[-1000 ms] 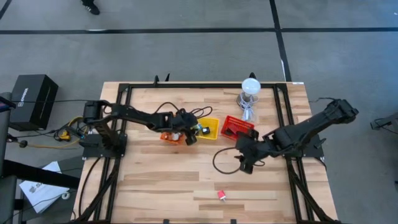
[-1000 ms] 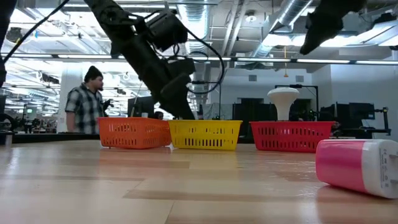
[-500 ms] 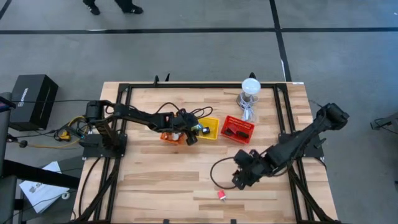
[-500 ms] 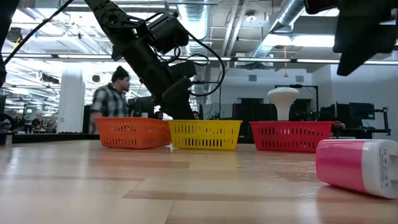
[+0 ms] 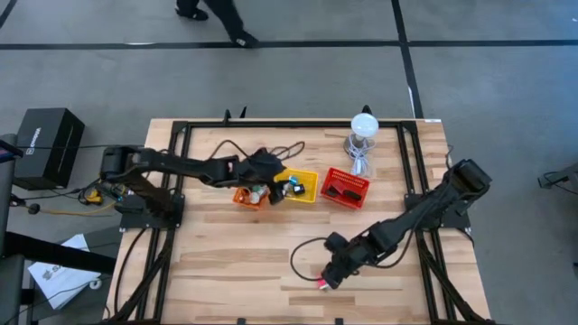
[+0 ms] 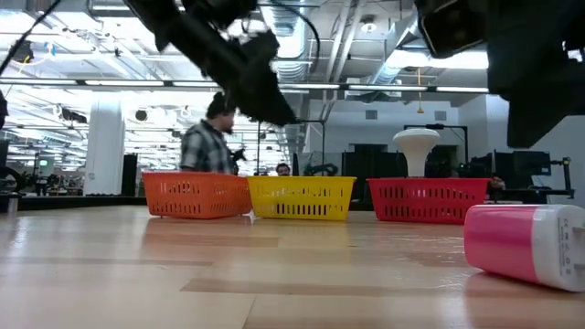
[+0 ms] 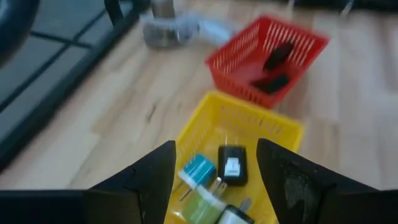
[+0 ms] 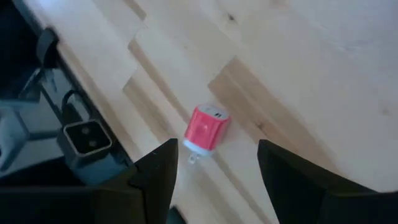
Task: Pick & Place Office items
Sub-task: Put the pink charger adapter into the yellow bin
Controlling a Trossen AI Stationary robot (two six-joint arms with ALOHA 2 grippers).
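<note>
Counting what you have on the table (image 5: 226, 262): three mesh baskets in a row across the middle, orange (image 5: 246, 196) on the left, yellow (image 5: 302, 187) in the centre, red (image 5: 347, 187) on the right, plus one white bulb lamp with a cord at the far edge and two arms.

Your one loose piece is the pink charger (image 5: 321, 284), lying on its side on the bare wood near the front edge, well apart from the baskets. The low view shows it (image 6: 523, 241) close to that camera, pink body with a white end.

Your right gripper (image 5: 332, 269) hangs just above and beside that charger, reaching in from the right side of the table. In the right wrist view the fingers (image 8: 155, 180) stand spread wide with the pink charger (image 8: 206, 129) between and beyond them, untouched, so that claw is released and empty.

Your left gripper (image 5: 271, 177) sits over the seam between the orange and yellow baskets. Its fingers (image 7: 152, 177) are also parted, holding nothing, and past them you can count four pieces in the yellow basket (image 7: 273, 134): a blue plug (image 7: 198, 170), a black charger (image 7: 232, 165), a green piece (image 7: 202, 204) and a white one (image 7: 236, 216) partly cut off. The red basket (image 7: 301, 37) beyond holds two black pieces (image 7: 277, 56).

A person (image 6: 210, 144) stands in the room behind.
</note>
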